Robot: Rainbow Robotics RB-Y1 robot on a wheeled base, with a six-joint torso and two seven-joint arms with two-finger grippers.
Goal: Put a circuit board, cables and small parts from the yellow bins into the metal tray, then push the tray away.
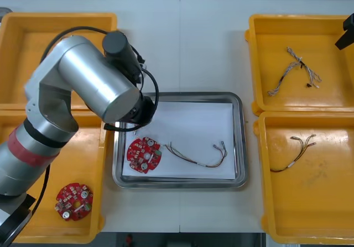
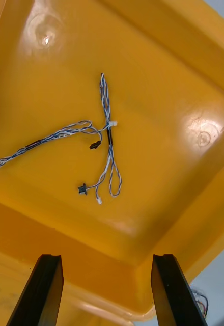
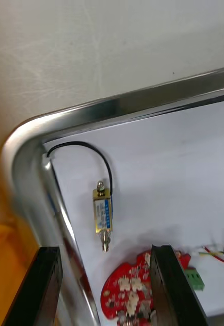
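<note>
Small part in the tray; the cable looked like my next job.
My left gripper hung open and empty over the tray's far-left corner, the small metal part lying lengthwise ahead, past the circuit board. Right of the tray, my right gripper, open and empty, hung nearest the blue and white cable.

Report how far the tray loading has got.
Done: a circuit board, a red and yellow cable and a small metal part lie in the metal tray. In hand: the left pincer stands open and empty over that part; the right pincer hangs open above the blue and white cable in the far right yellow bin. To do: bring that cable over, then push the tray away.
</note>
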